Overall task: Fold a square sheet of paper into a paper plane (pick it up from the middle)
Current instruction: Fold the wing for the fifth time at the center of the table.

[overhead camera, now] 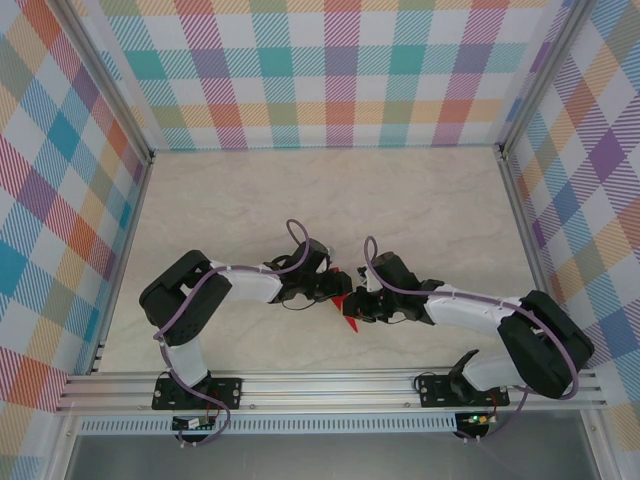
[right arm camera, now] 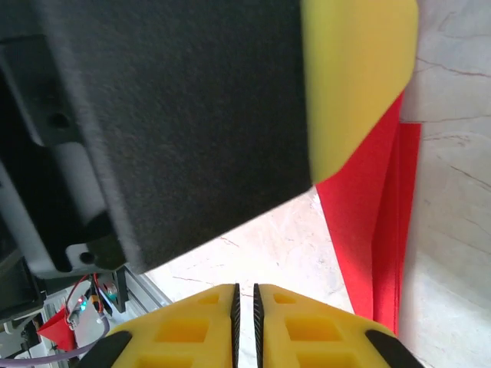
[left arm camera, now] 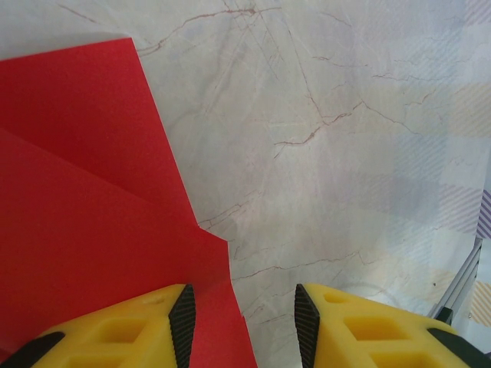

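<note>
bright red sheet of paper partly folded, lying creased on the marbled beige surface between the two arms, left gripper released, jaws apart above the paper's edge, right gripper clenched just beside the paper, nothing visible between its jaws

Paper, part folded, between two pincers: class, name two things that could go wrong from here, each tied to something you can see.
1. The left pincer stands open over only the edge of the paper; closing there may crumple or skew the folds.
2. The right pincer, shut, sits very close to the left one; any move could knock them together and drag the paper.
</note>
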